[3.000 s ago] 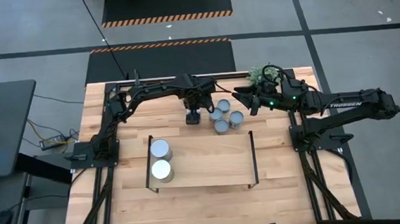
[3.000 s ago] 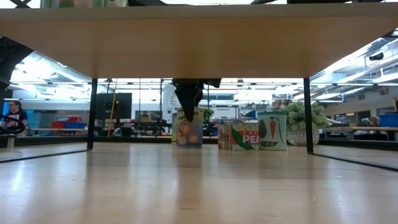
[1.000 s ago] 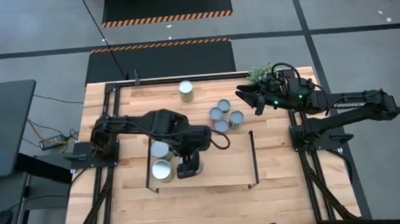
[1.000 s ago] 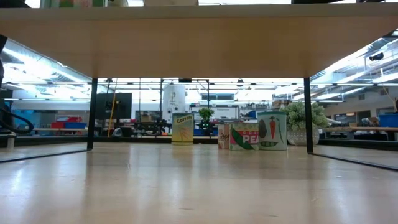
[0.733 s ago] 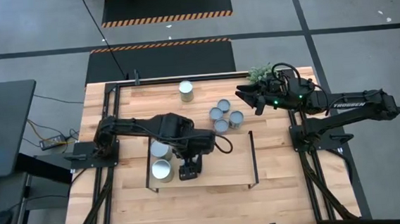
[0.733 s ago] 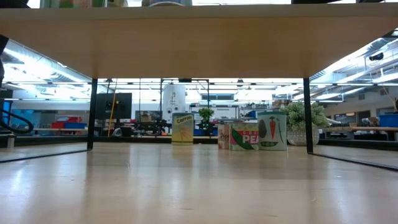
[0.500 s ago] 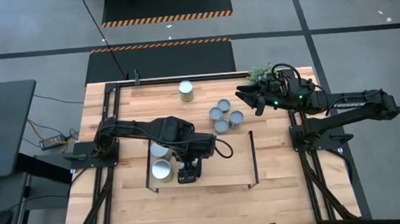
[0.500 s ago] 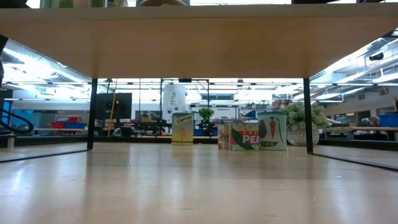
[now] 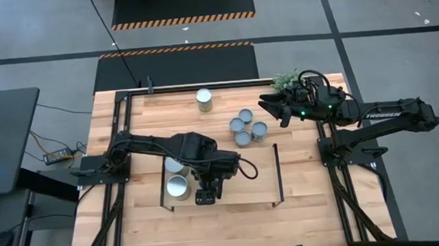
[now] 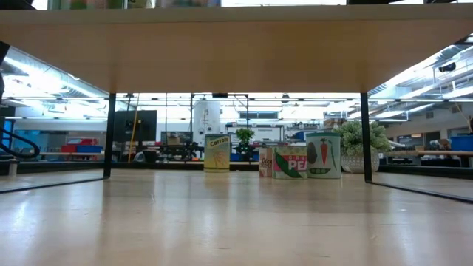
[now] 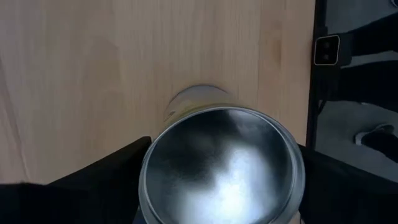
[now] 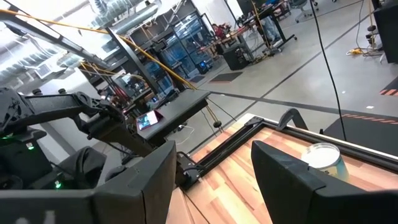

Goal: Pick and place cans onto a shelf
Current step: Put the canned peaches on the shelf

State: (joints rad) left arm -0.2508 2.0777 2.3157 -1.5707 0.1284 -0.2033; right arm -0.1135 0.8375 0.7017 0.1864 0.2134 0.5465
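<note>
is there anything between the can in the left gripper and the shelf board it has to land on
Nothing visible. In the left wrist view the can sits between the left gripper's fingers over bare shelf wood. From above, the two cans already placed stand beside it toward the shelf's left rail, not under it.

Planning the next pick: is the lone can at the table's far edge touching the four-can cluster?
Apart. The high view shows bare tabletop between the lone can and the cluster's nearest can.

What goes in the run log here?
left pincer: over shelf, around can | right pincer: waiting by plant, open, empty
</note>
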